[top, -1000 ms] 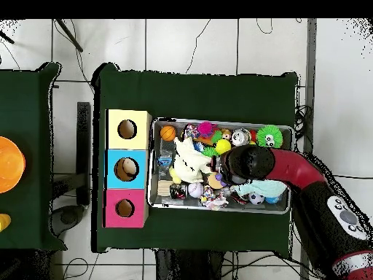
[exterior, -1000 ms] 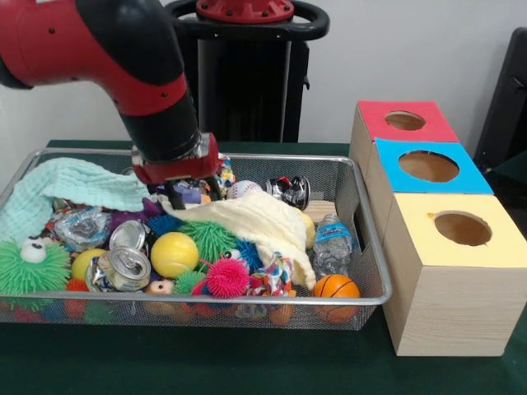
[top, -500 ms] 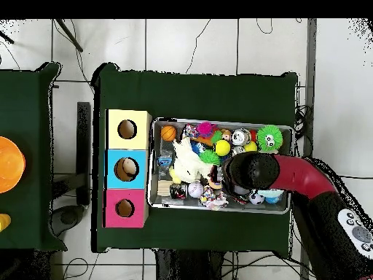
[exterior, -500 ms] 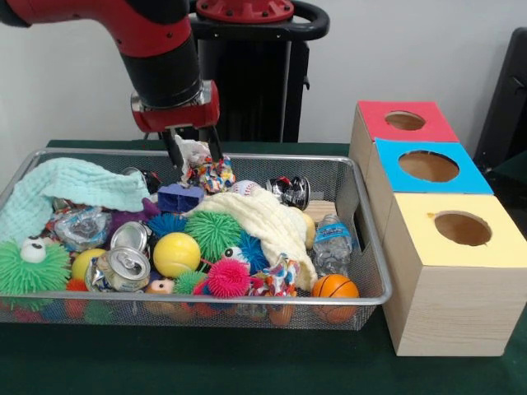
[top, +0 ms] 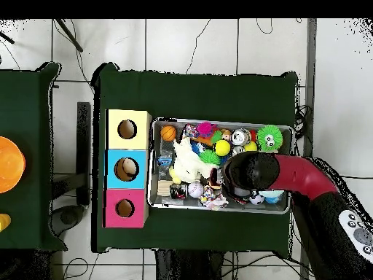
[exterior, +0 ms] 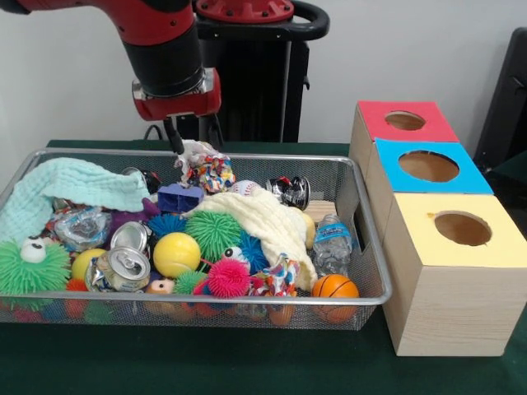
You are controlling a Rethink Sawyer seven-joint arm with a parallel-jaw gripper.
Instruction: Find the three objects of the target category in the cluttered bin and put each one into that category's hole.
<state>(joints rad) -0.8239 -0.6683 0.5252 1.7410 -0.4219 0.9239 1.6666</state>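
Front view shows the wire basket [exterior: 368, 247] heaped with spiky balls, crushed cans, a yellow ball [exterior: 174, 253], a small basketball [exterior: 336, 287], a water bottle [exterior: 332, 242], a cream cloth [exterior: 262, 219] and a pale green towel [exterior: 70, 188]. Above the basket's far rim, the gripper [exterior: 191, 146] has its jaws wide open over a multicoloured rag toy [exterior: 206, 169], which rests on the heap. Beside the basket stand three wooden boxes with round holes on top, the yellow box [exterior: 451, 267] nearest the basketball, then the blue box [exterior: 424, 177] and the red box [exterior: 401, 127]; I cannot tell what the holes hold.
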